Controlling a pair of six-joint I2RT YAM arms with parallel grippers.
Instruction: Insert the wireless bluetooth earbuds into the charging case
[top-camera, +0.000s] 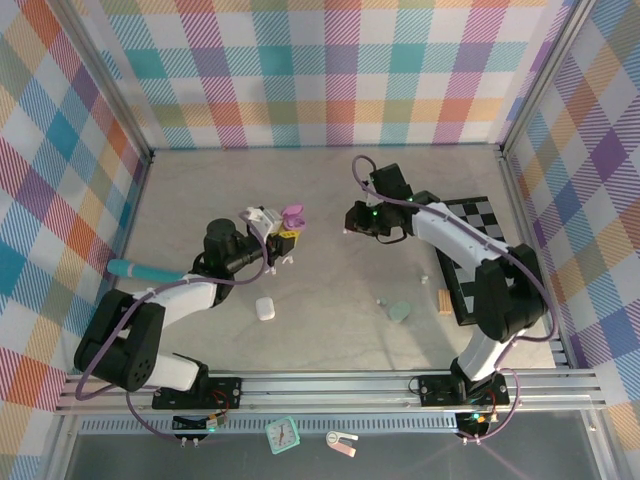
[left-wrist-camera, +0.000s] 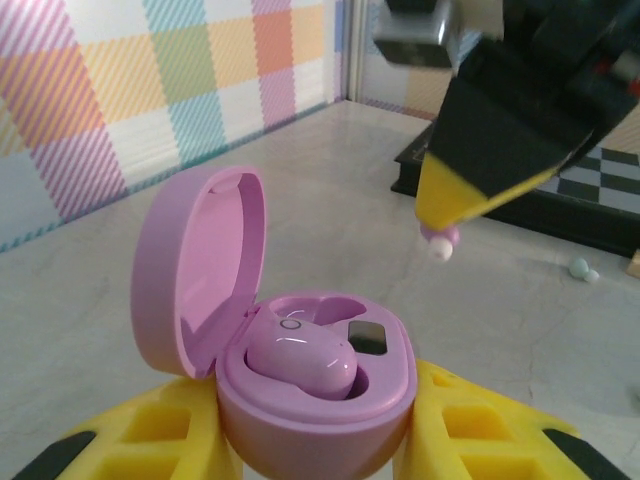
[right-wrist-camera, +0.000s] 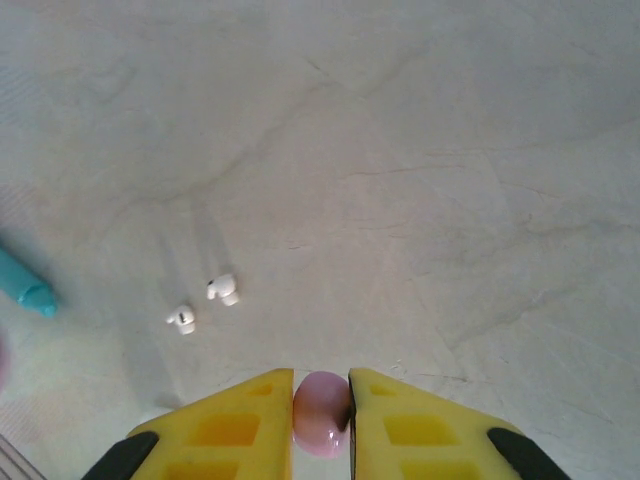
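Note:
My left gripper (left-wrist-camera: 315, 445) is shut on the open pink charging case (left-wrist-camera: 318, 400), gripping its base between yellow fingers (left-wrist-camera: 150, 440). The lid (left-wrist-camera: 200, 270) stands up at the left. One pink earbud (left-wrist-camera: 300, 358) sits in a well of the case. In the top view the case (top-camera: 293, 213) is held above the table, left of centre. My right gripper (right-wrist-camera: 322, 405) is shut on a second pink earbud (right-wrist-camera: 322, 412). From the left wrist view that earbud (left-wrist-camera: 440, 241) hangs up and to the right of the case, apart from it. The right gripper (top-camera: 350, 226) is to the right of the case.
Two white earbuds (right-wrist-camera: 224, 289) lie on the table under the left gripper. A white case (top-camera: 264, 308) and a pale green case (top-camera: 400, 311) rest nearer the arm bases. A teal object (top-camera: 135, 268) lies at left; a checkered board (top-camera: 480, 250) and wooden block (top-camera: 444, 300) at right.

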